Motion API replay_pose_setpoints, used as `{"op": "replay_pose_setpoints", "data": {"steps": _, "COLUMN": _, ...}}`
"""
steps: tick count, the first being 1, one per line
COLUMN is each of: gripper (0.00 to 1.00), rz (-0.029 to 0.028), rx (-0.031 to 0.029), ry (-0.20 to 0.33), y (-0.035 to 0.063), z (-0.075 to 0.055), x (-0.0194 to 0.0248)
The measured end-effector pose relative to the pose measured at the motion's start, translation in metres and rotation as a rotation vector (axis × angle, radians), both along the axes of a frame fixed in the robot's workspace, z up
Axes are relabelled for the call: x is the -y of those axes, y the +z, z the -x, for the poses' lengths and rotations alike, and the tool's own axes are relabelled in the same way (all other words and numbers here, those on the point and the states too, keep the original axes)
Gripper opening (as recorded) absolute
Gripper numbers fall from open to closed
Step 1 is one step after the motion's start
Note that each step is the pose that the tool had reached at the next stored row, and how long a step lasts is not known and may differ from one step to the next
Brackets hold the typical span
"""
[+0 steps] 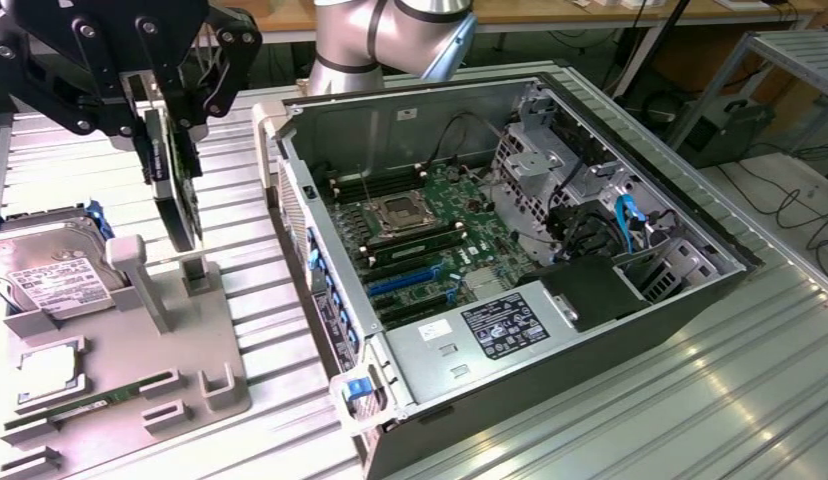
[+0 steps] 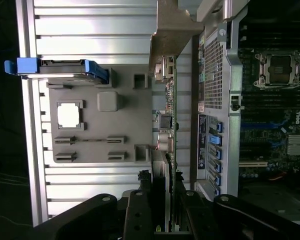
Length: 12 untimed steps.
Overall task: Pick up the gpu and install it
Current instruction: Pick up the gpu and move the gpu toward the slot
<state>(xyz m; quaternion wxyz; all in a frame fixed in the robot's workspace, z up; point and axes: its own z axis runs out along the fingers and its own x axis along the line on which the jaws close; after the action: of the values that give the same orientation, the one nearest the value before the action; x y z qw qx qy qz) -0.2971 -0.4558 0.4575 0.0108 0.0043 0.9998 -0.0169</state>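
1. The gripper (image 1: pixel 165 115) has its fingers drawn in narrow on the top edge of the gpu (image 1: pixel 177 195). The gpu hangs upright and edge-on over the grey tray (image 1: pixel 134 350), at the exterior view's left.
2. The gpu's lower edge is just above a short post (image 1: pixel 194 272) of the tray. Whether it is quite clear of the post cannot be told.
3. In the wrist view the gpu runs lengthwise between the tray and the outer wall of the computer case (image 1: pixel 654 330), near both. Its metal bracket (image 2: pixel 172 30) is at the end away from the fingers.
4. The case lies on its side with its open face up. Its rim stands all round the motherboard (image 1: pixel 428 230), and the room above the board is open. The blue slots (image 1: pixel 407 283) lie bare, near the case wall that faces the tray.
5. A strip of the slatted metal table (image 1: pixel 628 420) runs between tray and case, and more of it lies open at the exterior view's right.
6. The hard drive (image 1: pixel 41 272) carries a white label, and the box in the case's near corner carries a black label (image 1: pixel 508 325). The print on both is too small to read.
7. The gripper's upper part and the robot arm (image 1: pixel 387 40) are cut off by the top edge of the exterior view, and the hard drive by its left edge.
8. The gpu shows only its thin edge, so its faces cannot be made out.
9. A memory stick (image 1: pixel 101 400) stands on its edge in a slot of the tray.
10. The case's corner behind the cables is dark and hard to make out.
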Motion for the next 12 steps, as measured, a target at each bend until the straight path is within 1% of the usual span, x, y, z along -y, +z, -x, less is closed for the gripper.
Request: {"op": "replay_pose_setpoints", "data": {"steps": 12, "gripper": 0.27, "rz": 0.0, "rx": 0.0, "ry": 0.0, "y": 0.0, "z": -0.0073, "x": 0.0}}
